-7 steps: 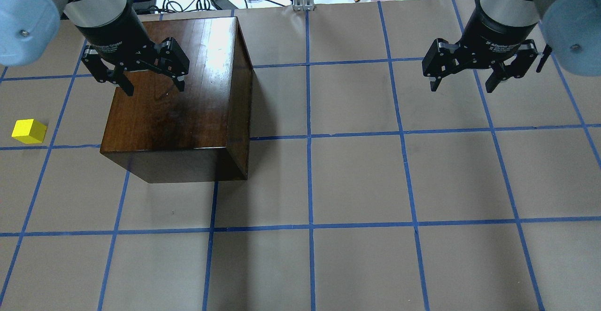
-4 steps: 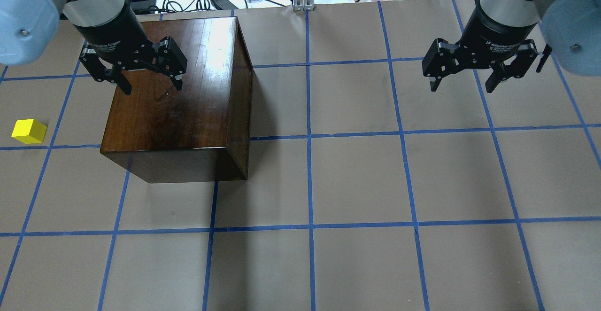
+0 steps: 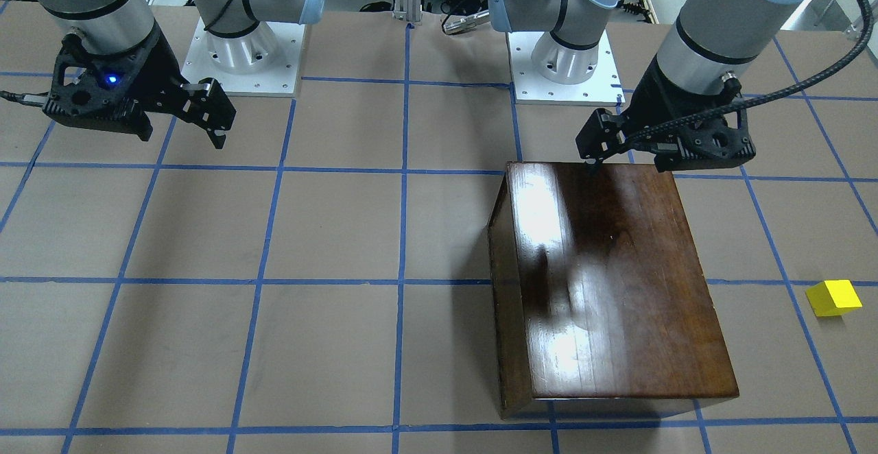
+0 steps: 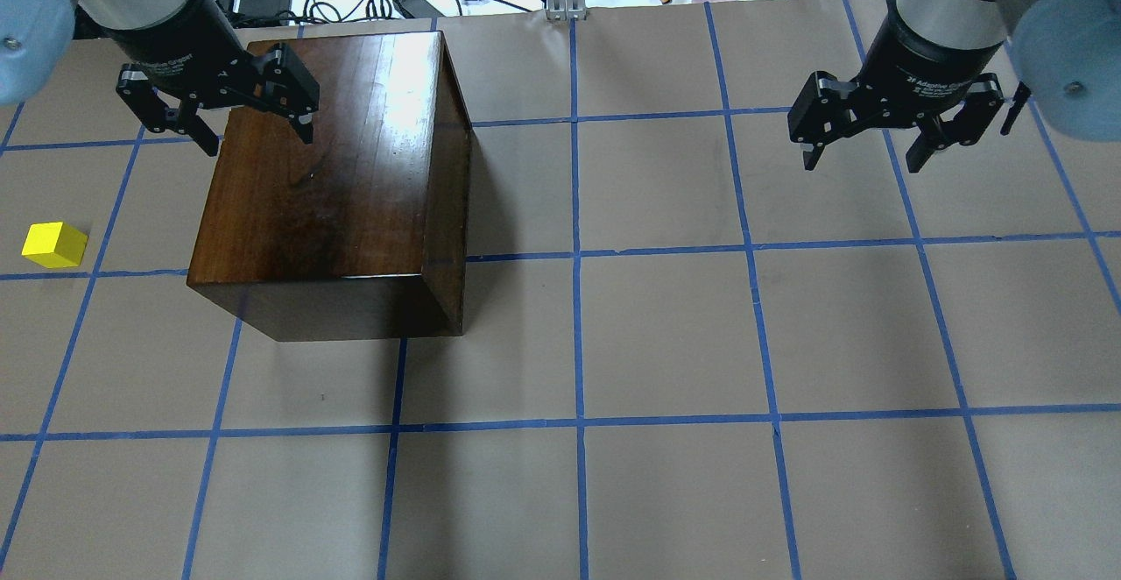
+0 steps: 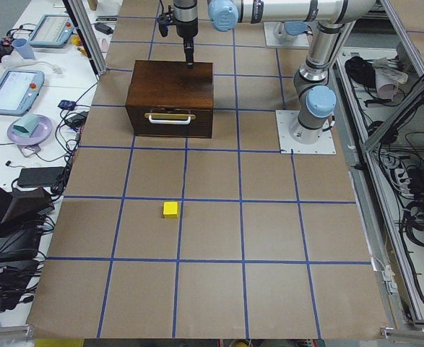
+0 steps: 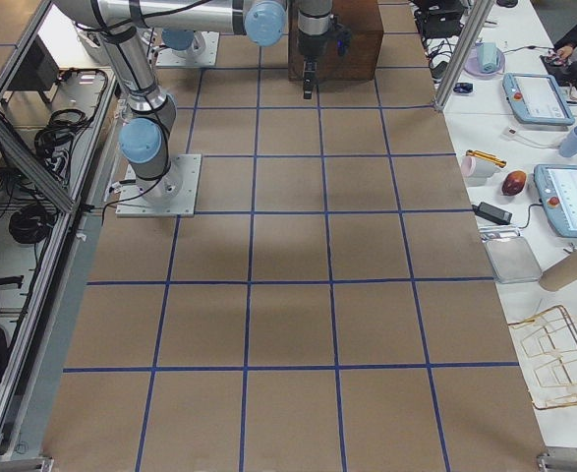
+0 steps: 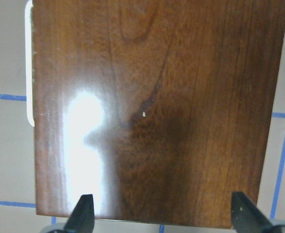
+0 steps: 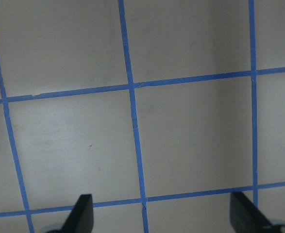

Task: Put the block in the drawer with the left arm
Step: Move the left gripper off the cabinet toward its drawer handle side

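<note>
Above the box's (image 4: 333, 203) edge, the left end effector (image 4: 258, 137), the nearer one to the block (image 4: 54, 244), hovers spread and empty, while the block sits on the surface (image 4: 666, 335) well off to its left, out before the seemingly closed drawer (image 5: 170, 119).

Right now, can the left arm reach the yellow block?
Probably yes. The block sits alone on bare table beside the box, nothing over it, and the left pincer hangs open above the box.
</note>
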Tool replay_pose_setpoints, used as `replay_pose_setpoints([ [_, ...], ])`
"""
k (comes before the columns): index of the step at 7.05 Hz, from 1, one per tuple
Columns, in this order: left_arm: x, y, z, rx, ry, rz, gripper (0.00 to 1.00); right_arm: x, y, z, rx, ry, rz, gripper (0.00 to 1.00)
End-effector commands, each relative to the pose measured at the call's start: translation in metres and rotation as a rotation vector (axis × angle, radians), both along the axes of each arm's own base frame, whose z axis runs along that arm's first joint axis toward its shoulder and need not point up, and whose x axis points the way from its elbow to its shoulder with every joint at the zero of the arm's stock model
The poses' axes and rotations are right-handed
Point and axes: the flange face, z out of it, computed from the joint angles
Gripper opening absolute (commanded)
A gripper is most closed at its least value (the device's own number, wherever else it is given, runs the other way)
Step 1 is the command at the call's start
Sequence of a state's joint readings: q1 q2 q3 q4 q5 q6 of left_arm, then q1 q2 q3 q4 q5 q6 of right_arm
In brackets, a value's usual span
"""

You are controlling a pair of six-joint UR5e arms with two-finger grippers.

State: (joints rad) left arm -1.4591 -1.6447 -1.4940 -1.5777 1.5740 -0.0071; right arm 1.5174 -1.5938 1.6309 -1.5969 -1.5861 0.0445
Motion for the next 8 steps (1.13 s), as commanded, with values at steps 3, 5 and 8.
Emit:
replay_pose_setpoints([
  [3, 0.095, -0.015, 0.025, -0.03, 0.009, -0.024, 1.0, 0.001, 0.0, 0.0, 0.0, 0.0, 0.001, 1.0],
  [5, 0.164, -0.018, 0.014, -0.04, 0.067, -0.048, 1.0, 0.001, 0.0, 0.0, 0.0, 0.0, 0.001, 1.0],
  [8, 0.266, -0.025, -0.015, -0.058, 0.125, -0.159, 1.0, 0.0, 0.0, 0.0, 0.0, 0.002, 0.001, 1.0],
])
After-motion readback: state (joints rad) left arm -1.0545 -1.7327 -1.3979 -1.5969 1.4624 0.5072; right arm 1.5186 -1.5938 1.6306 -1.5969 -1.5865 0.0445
